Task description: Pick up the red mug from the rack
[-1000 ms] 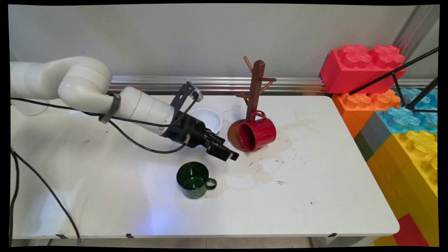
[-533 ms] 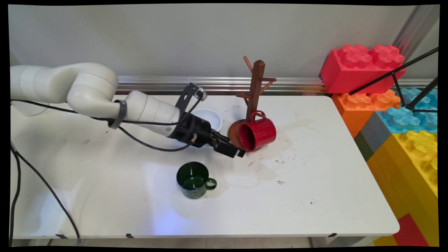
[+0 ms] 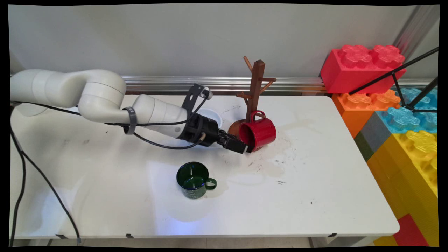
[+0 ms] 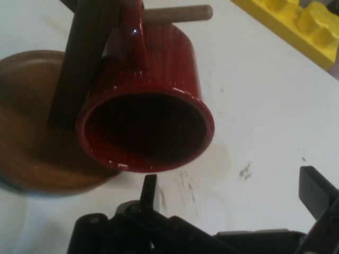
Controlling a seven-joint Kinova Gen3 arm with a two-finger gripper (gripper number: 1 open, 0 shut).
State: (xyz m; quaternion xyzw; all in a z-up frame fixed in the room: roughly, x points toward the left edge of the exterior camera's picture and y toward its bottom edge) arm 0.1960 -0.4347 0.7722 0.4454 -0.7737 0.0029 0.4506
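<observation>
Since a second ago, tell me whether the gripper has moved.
Yes. The gripper has moved right, away from the green mug, up to the red mug's rim.

The gripper [image 3: 245, 147] is positioned at the rim of the red mug [image 3: 258, 133], which hangs by its handle from the wooden mug tree [image 3: 254, 89]. The green mug [image 3: 193, 180] stands upright nearby. A white bowl [image 3: 211, 116] sits behind the arm.
</observation>
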